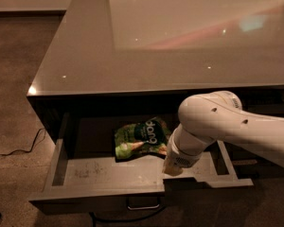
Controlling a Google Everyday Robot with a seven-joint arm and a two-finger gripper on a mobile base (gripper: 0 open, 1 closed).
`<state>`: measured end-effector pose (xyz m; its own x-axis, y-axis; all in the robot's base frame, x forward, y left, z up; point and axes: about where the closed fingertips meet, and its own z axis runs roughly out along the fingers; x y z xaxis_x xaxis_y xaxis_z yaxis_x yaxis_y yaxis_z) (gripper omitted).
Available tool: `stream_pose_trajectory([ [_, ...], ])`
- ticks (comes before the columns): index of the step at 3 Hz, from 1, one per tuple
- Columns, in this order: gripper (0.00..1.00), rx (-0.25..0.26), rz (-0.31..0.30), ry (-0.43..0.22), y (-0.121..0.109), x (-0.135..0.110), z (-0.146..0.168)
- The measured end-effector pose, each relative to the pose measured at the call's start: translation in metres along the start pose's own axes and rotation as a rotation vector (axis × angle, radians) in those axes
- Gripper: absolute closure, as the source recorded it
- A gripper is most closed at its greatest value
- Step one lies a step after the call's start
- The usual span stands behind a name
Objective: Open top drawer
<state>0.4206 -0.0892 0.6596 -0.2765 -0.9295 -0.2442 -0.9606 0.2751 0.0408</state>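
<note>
Looking at the low part of the frame, what is that big box sticking out?

That is the top drawer (104,174). It stands far out from under the surface (146,46), so you can see its grey floor and grey side walls. The floor has little scuff marks on it.

Does it have a handle?

Yes, a small thin metal handle (143,205). It sits near the bottom edge of the frame, on the dark front of the drawer.

What is the green thing inside?

A green bag (139,140) with white letters. It lies on the drawer floor, near the back, about in the middle of the frame.

And the big white thing on the right?

That is the robot's arm (236,126). It comes in from the right edge and bends down to the drawer. The gripper (173,168) is at its tip, low in the middle of the frame. It is over the front part of the drawer, just beside the green bag.

Is the gripper open or closed? Is it holding something?

I cannot tell. The fat white wrist hides it.

What else is there?

The surface is shiny and brown-grey, with little bright dots of light and a pale patch in the upper right. A thin black cable (23,148) lies on the speckled floor (14,79) at the left.
</note>
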Motion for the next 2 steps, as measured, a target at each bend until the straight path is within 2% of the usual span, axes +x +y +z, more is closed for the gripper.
stream_pose_trajectory([
  [1,1.0,-0.035,-0.012,0.005,0.007,-0.003,0.01],
  [2,1.0,-0.096,-0.048,0.015,0.018,-0.006,0.016],
])
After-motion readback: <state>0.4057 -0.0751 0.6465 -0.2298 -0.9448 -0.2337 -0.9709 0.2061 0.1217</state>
